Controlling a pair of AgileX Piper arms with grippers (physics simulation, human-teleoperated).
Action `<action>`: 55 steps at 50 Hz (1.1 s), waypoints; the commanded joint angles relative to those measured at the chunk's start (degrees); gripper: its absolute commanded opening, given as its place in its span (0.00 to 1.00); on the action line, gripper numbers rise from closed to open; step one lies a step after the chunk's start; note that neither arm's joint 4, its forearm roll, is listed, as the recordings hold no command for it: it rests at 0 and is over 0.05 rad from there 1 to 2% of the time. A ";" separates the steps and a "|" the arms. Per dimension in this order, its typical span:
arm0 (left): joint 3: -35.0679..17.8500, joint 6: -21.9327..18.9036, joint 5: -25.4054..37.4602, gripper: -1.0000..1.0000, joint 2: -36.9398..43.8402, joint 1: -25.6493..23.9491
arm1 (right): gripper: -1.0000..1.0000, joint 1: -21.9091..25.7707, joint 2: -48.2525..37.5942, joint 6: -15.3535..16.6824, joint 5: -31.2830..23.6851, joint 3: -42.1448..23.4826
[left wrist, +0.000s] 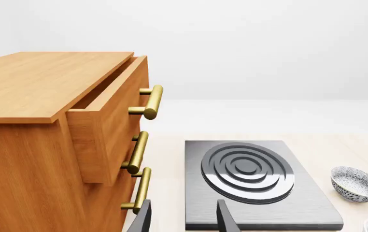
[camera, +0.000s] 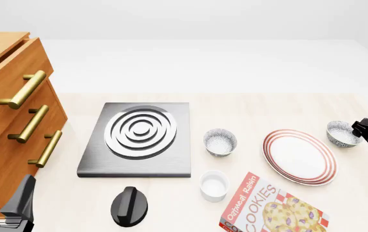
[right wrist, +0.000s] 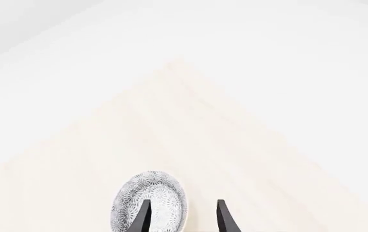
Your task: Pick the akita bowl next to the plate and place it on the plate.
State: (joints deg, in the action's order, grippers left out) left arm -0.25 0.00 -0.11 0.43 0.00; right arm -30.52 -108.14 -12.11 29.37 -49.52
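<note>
The plate (camera: 299, 156), white with red rings, lies at the right of the table. A speckled akita bowl (camera: 343, 134) stands just beyond the plate's right rim, upright and apart from it. My right gripper (camera: 359, 129) hangs at this bowl's right side. In the right wrist view the gripper (right wrist: 182, 220) is open, with one finger (right wrist: 143, 216) in front of the akita bowl (right wrist: 150, 203) and the other beside it. A look-alike bowl (camera: 220, 141) stands left of the plate, and it also shows in the left wrist view (left wrist: 357, 183). My left gripper (camera: 2, 195) is open and empty near the cabinet.
A wooden cabinet (camera: 10, 106) with brass handles and a slightly open top drawer fills the left. A stove plate (camera: 139, 140) lies mid-table, with a black knob (camera: 129, 207) in front. A white ramekin (camera: 214, 185) and a cookie box (camera: 271, 210) lie near the front.
</note>
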 commanded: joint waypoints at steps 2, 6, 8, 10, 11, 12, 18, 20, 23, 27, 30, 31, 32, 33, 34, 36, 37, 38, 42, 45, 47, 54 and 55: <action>0.00 0.00 0.00 1.00 0.00 0.00 | 1.00 -0.26 -0.70 -1.53 -1.13 -0.61; 0.00 0.00 0.00 1.00 0.00 0.00 | 1.00 -0.44 -1.13 -1.80 -1.33 -0.92; 0.00 0.00 0.00 1.00 0.00 0.00 | 1.00 -0.50 -1.43 -1.92 -1.38 -1.06; 0.00 0.00 0.00 1.00 0.00 0.00 | 1.00 -0.53 -1.66 -2.06 -1.45 -1.19; 0.00 0.00 0.00 1.00 0.00 0.00 | 1.00 -0.53 -1.79 -2.19 -1.53 -1.28; 0.00 0.00 0.00 1.00 0.00 0.00 | 1.00 -0.53 -1.96 -2.30 -1.61 -1.41; 0.00 0.00 0.00 1.00 0.00 0.00 | 1.00 -0.63 -2.54 -2.81 -1.79 -1.50; 0.00 0.00 0.00 1.00 0.00 0.00 | 1.00 -0.67 -2.84 -2.92 -1.76 -1.54; 0.00 0.00 0.00 1.00 0.00 0.00 | 1.00 -0.76 -3.43 -3.12 -1.94 -1.92; 0.00 0.00 0.00 1.00 0.00 0.00 | 1.00 -0.71 -3.85 -3.37 -2.21 -2.19; 0.00 0.00 0.00 1.00 0.00 0.00 | 1.00 -0.64 -4.10 -3.56 -2.29 -2.28; 0.00 0.00 0.00 1.00 0.00 0.00 | 1.00 -0.60 -4.14 -3.63 -2.29 -2.27; 0.00 0.00 0.00 1.00 0.00 0.00 | 1.00 -0.57 -4.15 -3.67 -2.28 -2.23; 0.00 0.00 0.00 1.00 0.00 0.00 | 1.00 -0.54 -4.18 -3.73 -2.27 -2.19; 0.00 0.00 0.00 1.00 0.00 0.00 | 1.00 -0.55 -4.19 -3.75 -2.25 -2.16; 0.00 0.00 0.00 1.00 0.00 0.00 | 1.00 -0.50 -4.22 -3.84 -2.23 -2.09; 0.00 0.00 0.00 1.00 0.00 0.00 | 1.00 -0.50 -4.27 -3.86 -2.22 -2.07; 0.00 0.00 0.00 1.00 0.00 0.00 | 1.00 -0.51 -4.29 -3.89 -2.23 -2.07; 0.00 0.00 0.00 1.00 0.00 0.00 | 1.00 -0.41 -4.36 -4.06 -2.21 -1.88; 0.00 0.00 0.00 1.00 0.00 0.00 | 1.00 -0.29 -4.31 -4.12 -2.21 -1.67; 0.00 0.00 0.00 1.00 0.00 0.00 | 1.00 -0.24 -4.36 -4.17 -2.24 -1.64; 0.00 0.00 0.00 1.00 0.00 0.00 | 1.00 -0.11 -4.50 -4.42 -2.52 -1.74; 0.00 0.00 0.00 1.00 0.00 0.00 | 1.00 -0.11 -4.53 -4.42 -2.53 -1.74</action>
State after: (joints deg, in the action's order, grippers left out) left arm -0.25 0.00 -0.11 0.43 0.00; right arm -30.80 -112.43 -16.20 27.07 -51.29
